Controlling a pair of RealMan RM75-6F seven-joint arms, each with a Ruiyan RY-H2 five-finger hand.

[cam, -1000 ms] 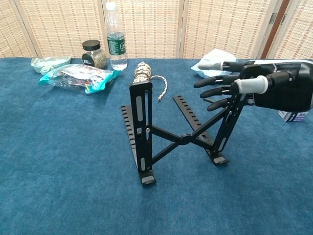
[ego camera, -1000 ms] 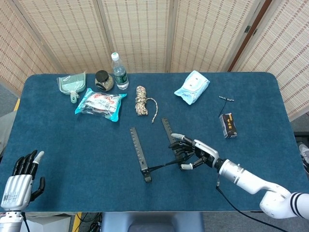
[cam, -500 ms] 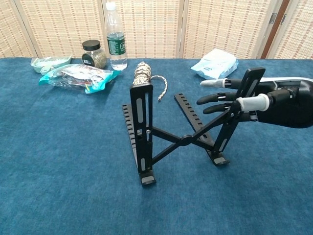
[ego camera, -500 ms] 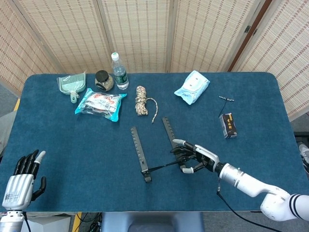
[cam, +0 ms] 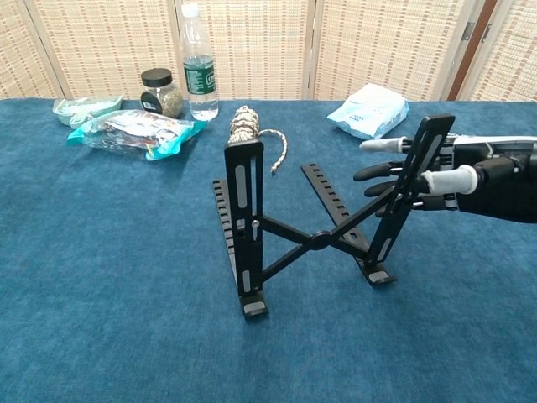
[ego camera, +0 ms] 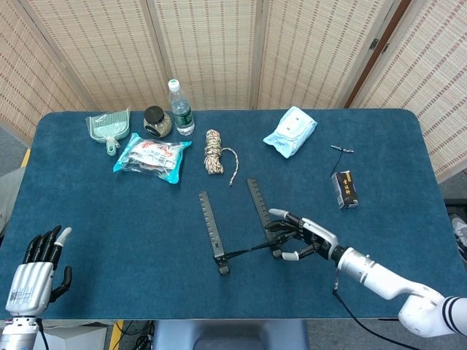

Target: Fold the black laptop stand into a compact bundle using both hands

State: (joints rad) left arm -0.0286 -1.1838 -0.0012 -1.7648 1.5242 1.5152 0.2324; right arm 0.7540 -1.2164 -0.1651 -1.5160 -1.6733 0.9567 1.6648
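— Where do you stand with the fold?

— Hardly started, by the look of it. Nearest you, your left hand (ego camera: 33, 273) hangs at the table's (ego camera: 87, 219) front-left corner, fingers straight and slightly apart, holding nothing, well away from the work. Your right hand (ego camera: 306, 240) is at the black laptop stand (cam: 315, 227), fingers spread around its right upright; whether they actually grip it, you cannot tell from either view.

— And the stand itself?

— Mid-table, fully open: both uprights raised, the crossed struts spread, the two notched rails lying apart on the cloth. Nothing is collapsed yet.

— So what remains?

— Everything, I'd judge. You need the left hand on the left upright, then press the sides together and lay the uprights down.

— Anything behind it in the way?

— The rope coil (ego camera: 213, 152), snack bag (ego camera: 150, 157) and water bottle (ego camera: 180, 108) sit farther back, apart from it.
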